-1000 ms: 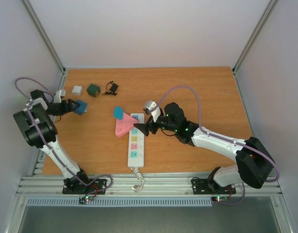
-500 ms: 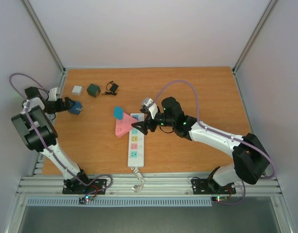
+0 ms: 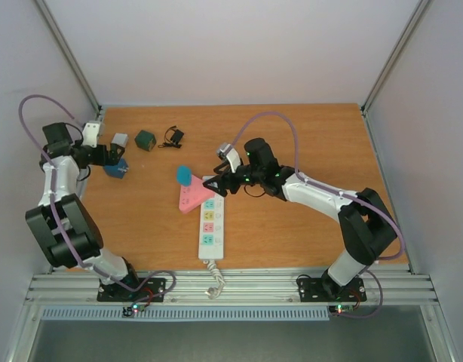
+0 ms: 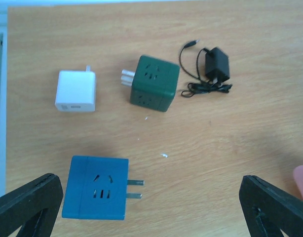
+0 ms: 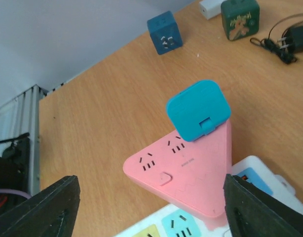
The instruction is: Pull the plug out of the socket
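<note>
The socket (image 3: 209, 230), a long white power strip with pastel outlet faces, lies mid-table with its cord (image 3: 214, 280) toward me. A pink triangular adapter (image 3: 189, 198) sits plugged on its far end, and a teal plug (image 3: 184, 175) stands in that adapter. My right gripper (image 3: 213, 186) is open and hovers over the strip's far end, just right of the adapter. In the right wrist view the adapter (image 5: 191, 168), the teal plug (image 5: 198, 109) and the strip (image 5: 262, 178) lie between the wide-apart jaws of the right gripper (image 5: 151, 210). My left gripper (image 3: 109, 154) is open at the far left.
A blue cube plug (image 4: 95, 187) lies on the table between the left gripper (image 4: 151, 207) jaws, prongs pointing right. A white charger (image 4: 76, 91), a green cube adapter (image 4: 155, 83) and a black adapter with a thin cable (image 4: 215, 64) lie beyond it. Frame posts stand at the far corners.
My left arm has swung back toward the far left; the blue cube now lies on the table below the open jaws. My right gripper has moved left and farther, over the strip's far end.
</note>
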You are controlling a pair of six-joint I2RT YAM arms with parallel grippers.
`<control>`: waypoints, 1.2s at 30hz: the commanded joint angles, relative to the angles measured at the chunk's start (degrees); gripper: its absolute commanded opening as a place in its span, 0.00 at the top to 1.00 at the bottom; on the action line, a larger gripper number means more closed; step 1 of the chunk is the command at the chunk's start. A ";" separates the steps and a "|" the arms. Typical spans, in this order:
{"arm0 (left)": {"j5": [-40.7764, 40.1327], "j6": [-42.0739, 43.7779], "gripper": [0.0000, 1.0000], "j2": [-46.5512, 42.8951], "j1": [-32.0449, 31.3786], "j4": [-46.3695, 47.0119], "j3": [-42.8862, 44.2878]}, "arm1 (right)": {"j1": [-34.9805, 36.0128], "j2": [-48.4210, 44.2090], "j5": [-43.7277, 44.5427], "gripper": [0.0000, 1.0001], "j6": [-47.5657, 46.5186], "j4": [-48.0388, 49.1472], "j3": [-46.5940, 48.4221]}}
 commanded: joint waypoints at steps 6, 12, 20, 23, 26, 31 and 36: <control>-1.73 -1.78 0.00 -7.57 -7.92 -0.31 -1.02 | -0.21 9.28 -7.23 0.45 4.87 -5.70 7.00; -3.30 -5.27 0.00 -9.02 -15.56 -2.51 -2.89 | -0.22 15.44 -9.80 0.60 7.44 -7.80 11.82; -8.21 -13.19 0.03 -10.81 -26.77 -0.84 -8.35 | -0.30 20.95 -9.41 0.75 8.91 -9.86 14.45; -10.46 -16.23 0.06 -9.92 -30.76 -1.48 -8.67 | -0.59 22.20 -9.46 0.79 9.13 -10.30 14.03; -11.68 -20.02 0.08 -8.81 -33.35 -1.44 -9.19 | -1.13 23.04 -9.87 0.80 9.20 -10.66 12.96; -17.16 -25.58 0.11 -7.65 -36.82 -1.11 -10.07 | -1.69 23.96 -10.17 0.84 8.66 -11.09 10.91; -24.62 -30.16 0.16 -8.78 -39.98 -0.63 -10.90 | -2.92 24.51 -11.22 0.87 8.65 -10.99 9.17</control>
